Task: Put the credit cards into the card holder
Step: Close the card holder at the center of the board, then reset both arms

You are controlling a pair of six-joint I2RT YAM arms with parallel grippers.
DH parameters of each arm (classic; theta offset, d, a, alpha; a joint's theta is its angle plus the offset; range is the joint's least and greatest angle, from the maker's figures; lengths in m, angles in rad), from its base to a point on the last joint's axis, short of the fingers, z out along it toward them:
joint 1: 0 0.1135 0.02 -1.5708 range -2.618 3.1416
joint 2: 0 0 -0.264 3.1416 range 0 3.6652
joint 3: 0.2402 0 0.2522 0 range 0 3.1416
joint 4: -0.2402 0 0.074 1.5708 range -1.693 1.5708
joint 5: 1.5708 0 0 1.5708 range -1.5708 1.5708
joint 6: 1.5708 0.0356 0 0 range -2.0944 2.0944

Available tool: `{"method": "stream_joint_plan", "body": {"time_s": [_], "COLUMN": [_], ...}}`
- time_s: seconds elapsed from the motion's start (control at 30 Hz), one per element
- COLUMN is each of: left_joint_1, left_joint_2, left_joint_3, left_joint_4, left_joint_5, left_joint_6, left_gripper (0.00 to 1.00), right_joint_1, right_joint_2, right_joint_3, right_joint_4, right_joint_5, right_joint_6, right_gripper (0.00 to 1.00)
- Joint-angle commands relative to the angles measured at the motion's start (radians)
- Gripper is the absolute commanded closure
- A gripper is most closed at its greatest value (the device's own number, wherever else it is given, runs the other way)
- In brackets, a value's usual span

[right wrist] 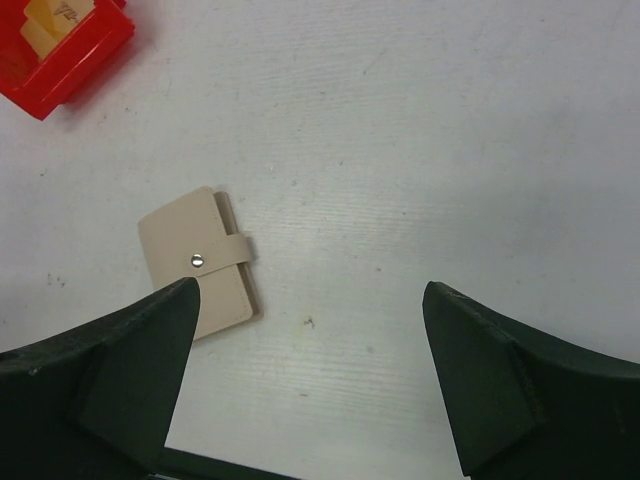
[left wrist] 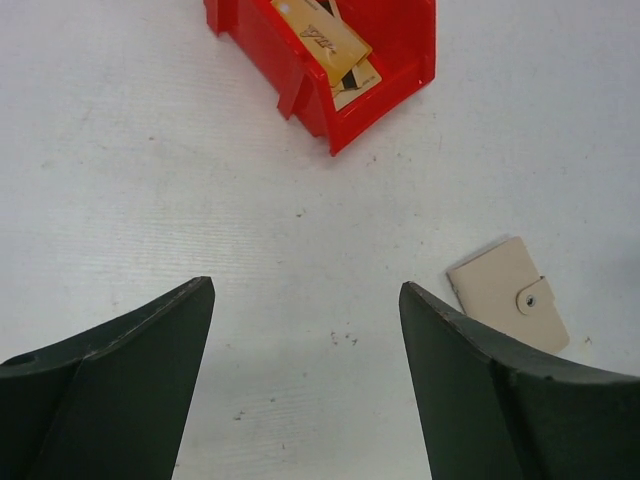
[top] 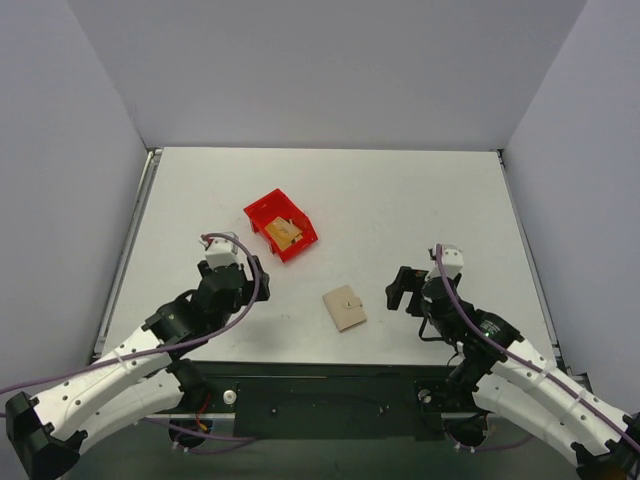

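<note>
Your left gripper (left wrist: pixel 305 290) has its jaws spread wide with only bare table (top: pixel 420 200) between them, and your right gripper (right wrist: pixel 310 288) is just as wide and equally empty. Neither one touches anything.

The credit cards (left wrist: pixel 322 40) sit inside the red plastic bin (top: pixel 262 208), at least two of them, overlapping and leaning against its wall. They are thin, flat, orange-yellow rectangles with darker print. Expect them to be light, stiff and slick. Lying against hard plastic, they will likely skate away from a fingertip, so try to take one by an edge that stands proud of the bin floor, pinching across its faces. The bin's sloped open front gives you the easier way in.

The card holder (right wrist: pixel 195 262) lies flat on the table between your two arms, apart from the bin and nearer to you. It is a small beige wallet, roughly square, matte and leather-like. It is folded shut, with a short tab (right wrist: pixel 228 252) wrapped round one edge to a metal snap (right wrist: pixel 197 260). Judge it soft, light and slightly springy. It will probably slide if pushed from one side and will want to close again once opened. Take hold of the tab or the free edge with one gripper while the other pins the cover down
</note>
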State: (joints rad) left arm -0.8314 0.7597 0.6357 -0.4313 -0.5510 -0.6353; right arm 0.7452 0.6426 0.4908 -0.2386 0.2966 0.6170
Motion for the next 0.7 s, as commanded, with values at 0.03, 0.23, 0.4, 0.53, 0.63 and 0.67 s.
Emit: {"method": "stream_joint_plan", "body": {"time_s": [0.03,0.23,0.4,0.53,0.63,0.67], "left_joint_1": [0.003,0.003,0.003,0.003,0.003,0.003], "left_joint_2": [-0.045,-0.071,-0.091,-0.091,-0.082,-0.08], "left_joint_3": [-0.036,-0.059,-0.062,-0.053,-0.039,-0.033], "left_joint_4": [-0.066,-0.064,-0.064,-0.066,-0.078,-0.083], "left_joint_5": [-0.053,-0.053,-0.055,-0.058,-0.064,-0.069], "left_joint_6": [-0.069,-0.089,-0.092,-0.092,-0.096,-0.105], "left_gripper": [0.14,0.13,0.12,0.11,0.11,0.11], "right_joint_1": [-0.007,-0.004,-0.006,-0.006,-0.006,-0.007], "right_joint_2": [-0.031,-0.008,0.009,0.014,0.014,0.014], "right_joint_3": [-0.024,-0.023,-0.023,-0.02,-0.018,-0.018], "right_joint_4": [-0.031,-0.042,-0.042,-0.042,-0.044,-0.044], "right_joint_5": [0.093,0.084,0.087,0.091,0.088,0.09], "right_joint_6": [0.012,0.027,0.038,0.044,0.046,0.044], "right_gripper": [0.11,0.04,0.02,0.01,0.01,0.01]}}
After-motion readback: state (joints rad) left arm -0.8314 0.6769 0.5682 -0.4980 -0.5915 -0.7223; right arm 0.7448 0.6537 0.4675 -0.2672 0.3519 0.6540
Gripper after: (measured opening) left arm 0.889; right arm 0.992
